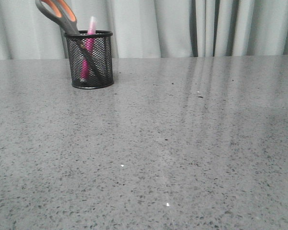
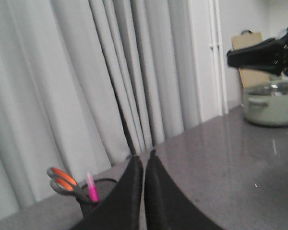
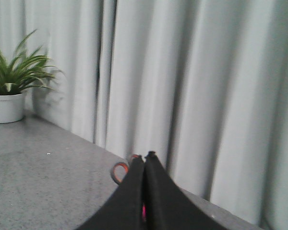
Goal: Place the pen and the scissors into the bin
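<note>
Inside the bin [image 1: 90, 60] on the desk [image 1: 182, 143], the pen [image 1: 89, 45] and scissors [image 1: 62, 17] already stand; both hands [image 2: 143, 160] [image 3: 145, 157] are clenched empty. The leaning scissors could tip the bin.

The bin [image 1: 90, 60], a small black wire-mesh cup with a solid rim and base, stands upright on the grey table, just beyond the pressed-together fingertips of the left pincer [image 2: 143, 160] in its wrist view. In it stand 2 things. The scissors [image 1: 62, 17] lean blades-down, grey handles with orange-lined loops jutting above the rim. The pen [image 1: 89, 45], magenta with a pale cap, stands nearly upright beside them, its cap above the rim.
</note>
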